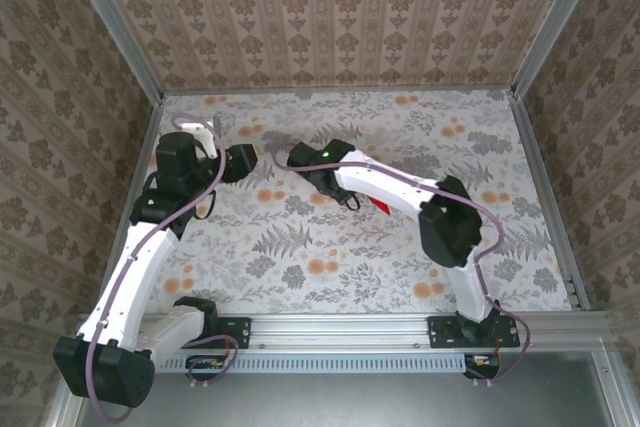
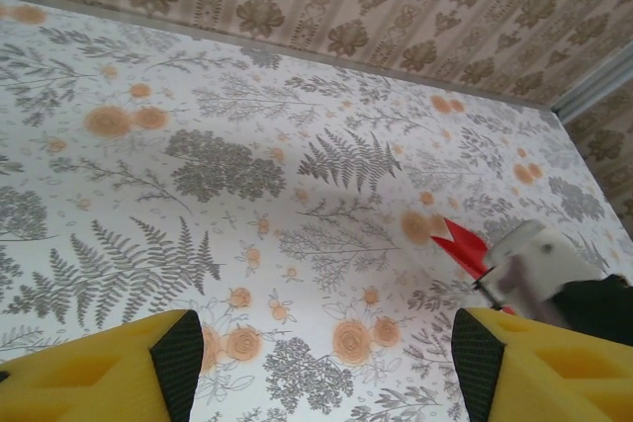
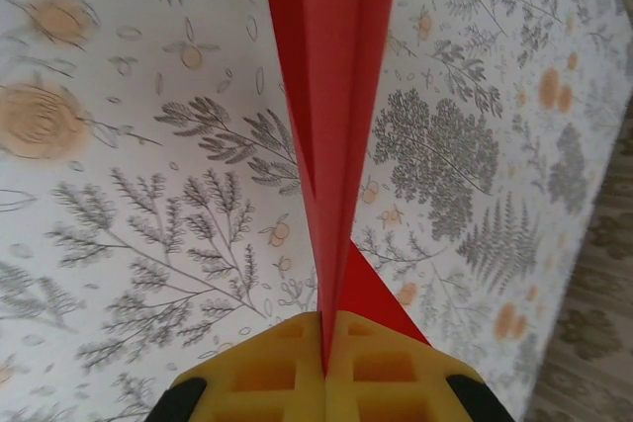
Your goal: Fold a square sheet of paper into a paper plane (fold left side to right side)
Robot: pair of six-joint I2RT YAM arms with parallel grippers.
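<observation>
Right hand (image 3: 324,375) clamped shut on one end of the red paper plane (image 3: 331,96), whose folded body reaches forward over the floral table (image 3: 148,244); left hand (image 2: 324,361) wide open, empty, apart. We judge a slackened pinch would let the creases spring open.

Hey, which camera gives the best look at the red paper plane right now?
The right wrist view: the paper plane runs large up the middle, centre crease sharp, pinched in the shut right gripper. The top external view has a red sliver beside the right arm; the left wrist view has small red points.
</observation>
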